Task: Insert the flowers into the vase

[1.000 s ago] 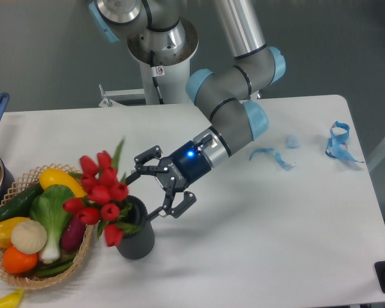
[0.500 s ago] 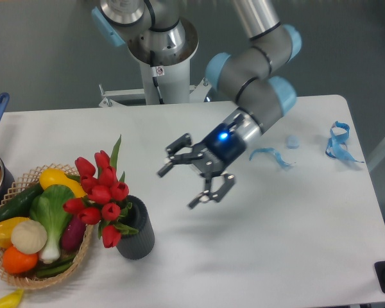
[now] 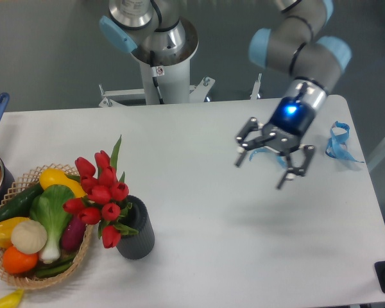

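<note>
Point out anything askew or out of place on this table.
The flowers sit in the vase but lean hard left, blooms hanging over the wicker basket. Blue ribbon scraps lie loose near the right edge. The gripper is open, well clear.

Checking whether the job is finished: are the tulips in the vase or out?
In. The tulips rise from the vase mouth, leaning toward the basket; the gripper hangs open, apart.

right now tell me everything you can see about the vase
The vase is a short, dark grey-black cylinder with a matte, textured look, standing upright on the white table just right of the wicker basket. Red tulips, the flowers, sit in its mouth, leaning left over the basket. Nothing grips it.
</note>
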You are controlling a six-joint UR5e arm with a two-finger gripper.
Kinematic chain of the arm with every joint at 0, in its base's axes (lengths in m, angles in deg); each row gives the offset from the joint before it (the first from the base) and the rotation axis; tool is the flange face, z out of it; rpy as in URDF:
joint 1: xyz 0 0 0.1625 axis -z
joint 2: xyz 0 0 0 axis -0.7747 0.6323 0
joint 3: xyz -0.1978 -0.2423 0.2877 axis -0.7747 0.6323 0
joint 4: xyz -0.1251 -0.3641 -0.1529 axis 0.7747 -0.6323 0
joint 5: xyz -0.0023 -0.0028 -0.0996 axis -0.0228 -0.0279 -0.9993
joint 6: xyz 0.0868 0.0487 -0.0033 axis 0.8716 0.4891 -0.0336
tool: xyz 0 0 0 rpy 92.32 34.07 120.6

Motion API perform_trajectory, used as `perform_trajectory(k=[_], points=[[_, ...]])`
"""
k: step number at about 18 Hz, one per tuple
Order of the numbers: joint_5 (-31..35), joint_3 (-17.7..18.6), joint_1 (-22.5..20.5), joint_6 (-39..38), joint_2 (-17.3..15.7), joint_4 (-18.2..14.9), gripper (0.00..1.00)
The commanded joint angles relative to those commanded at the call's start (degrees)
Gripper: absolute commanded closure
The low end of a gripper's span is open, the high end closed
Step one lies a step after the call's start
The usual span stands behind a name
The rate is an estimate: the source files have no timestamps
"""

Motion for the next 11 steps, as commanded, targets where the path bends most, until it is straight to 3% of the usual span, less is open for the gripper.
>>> perform_trajectory(k=[3, 9, 11], points=[[12.74, -1.85, 0.0, -0.18, 0.53, 0.0, 0.0], [32.26, -4.93, 0.79, 0.61, 1.32, -0.09, 0.0], [39.99, -5.38, 2.8, 0.52, 1.76, -0.26, 0.0]])
